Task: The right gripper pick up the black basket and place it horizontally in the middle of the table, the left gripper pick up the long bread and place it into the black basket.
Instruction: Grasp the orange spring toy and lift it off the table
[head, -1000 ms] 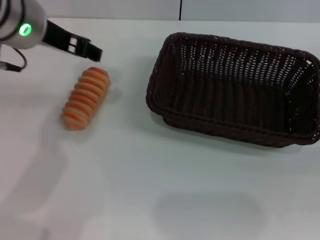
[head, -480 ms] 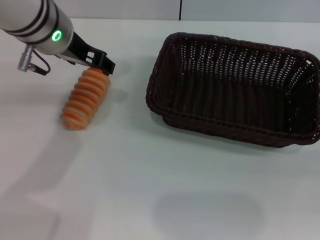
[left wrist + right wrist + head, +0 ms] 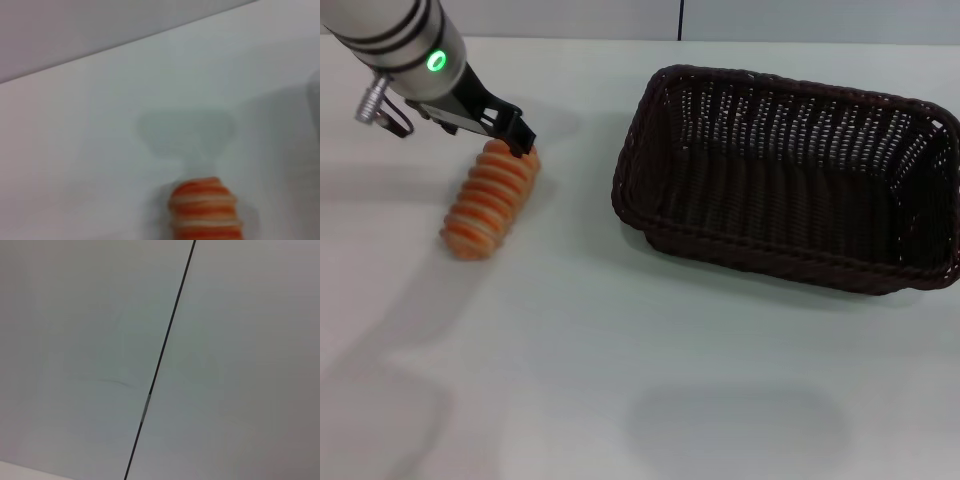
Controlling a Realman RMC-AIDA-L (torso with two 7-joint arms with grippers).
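Fingers of the left gripper (image 3: 518, 135) sit at the far end of the long bread (image 3: 490, 198), tips still above its top ridge; whether they are spread or closed cannot be told from these views. Coming in from above suits a loaf that lies flat, likely so the fingers can straddle it across its ridges. In the left wrist view only the rounded striped end of the loaf (image 3: 206, 210) shows, with bare table beyond it. The bread lies on the white table (image 3: 620, 400), on the robot's left, angled away from the robot. Well apart to its right stands the black basket (image 3: 790, 175), upright and empty, its long side running across the table, probably already set down to receive the loaf. The right gripper is out of sight; its wrist camera sees only a pale wall with a dark seam
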